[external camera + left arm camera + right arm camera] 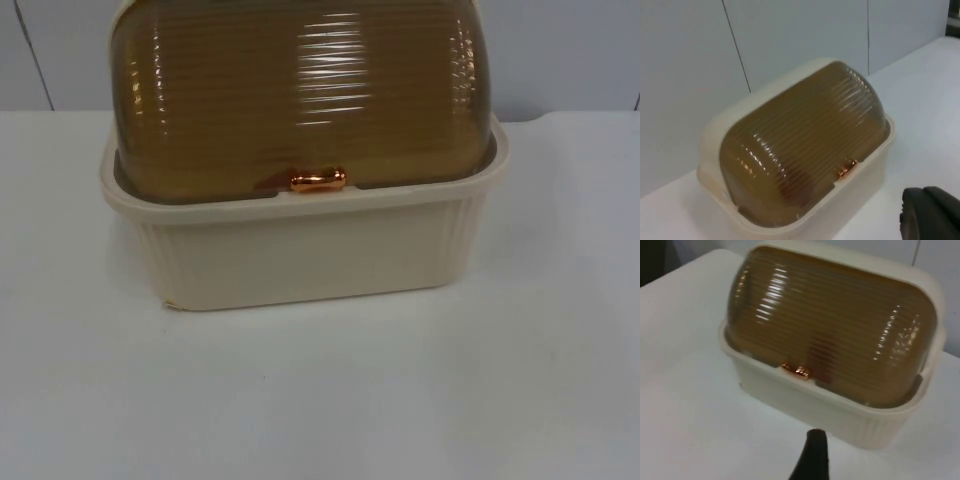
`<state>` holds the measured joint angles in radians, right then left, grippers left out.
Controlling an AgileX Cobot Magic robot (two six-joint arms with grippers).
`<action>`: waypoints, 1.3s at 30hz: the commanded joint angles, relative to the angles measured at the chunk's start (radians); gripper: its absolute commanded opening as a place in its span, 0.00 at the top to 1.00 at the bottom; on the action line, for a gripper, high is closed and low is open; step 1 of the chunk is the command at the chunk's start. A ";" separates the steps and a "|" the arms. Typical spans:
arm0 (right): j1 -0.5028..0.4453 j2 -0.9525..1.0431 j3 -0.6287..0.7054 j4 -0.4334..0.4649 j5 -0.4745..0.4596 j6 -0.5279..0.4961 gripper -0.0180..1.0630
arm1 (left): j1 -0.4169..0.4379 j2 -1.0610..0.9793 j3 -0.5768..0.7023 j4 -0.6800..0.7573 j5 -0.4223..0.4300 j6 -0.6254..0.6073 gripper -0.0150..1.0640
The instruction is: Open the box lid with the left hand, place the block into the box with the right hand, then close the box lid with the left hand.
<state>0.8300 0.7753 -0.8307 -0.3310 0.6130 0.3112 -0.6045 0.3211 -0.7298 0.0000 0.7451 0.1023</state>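
Note:
The cream ribbed box stands at the middle of the table's far side. Its brown see-through domed lid is down, and the copper handle rests at the front rim. A dim reddish shape shows through the lid near the handle; I cannot tell what it is. My left gripper hangs off the box's front left corner, apart from the box and its handle. My right gripper hovers over the table in front of the box, short of the handle.
White table top spreads in front of the box and to both sides. The grey partition wall rises right behind the box.

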 commanded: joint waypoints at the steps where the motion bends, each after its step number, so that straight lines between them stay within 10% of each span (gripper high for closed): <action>1: 0.024 -0.051 0.003 -0.003 0.047 -0.009 0.33 | -0.006 -0.050 0.008 -0.009 0.026 -0.013 0.99; 17: 0.042 -0.624 0.310 0.108 0.164 -0.020 0.33 | 0.000 -0.321 0.010 0.015 0.335 -0.102 0.99; 39: 0.042 -0.775 0.294 0.331 0.343 -0.297 0.33 | 0.000 -0.321 0.092 0.012 0.365 -0.053 0.99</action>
<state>0.8665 0.0027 -0.5274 -0.0065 0.9230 0.0259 -0.6045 0.0021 -0.6522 0.0117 1.0936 0.0437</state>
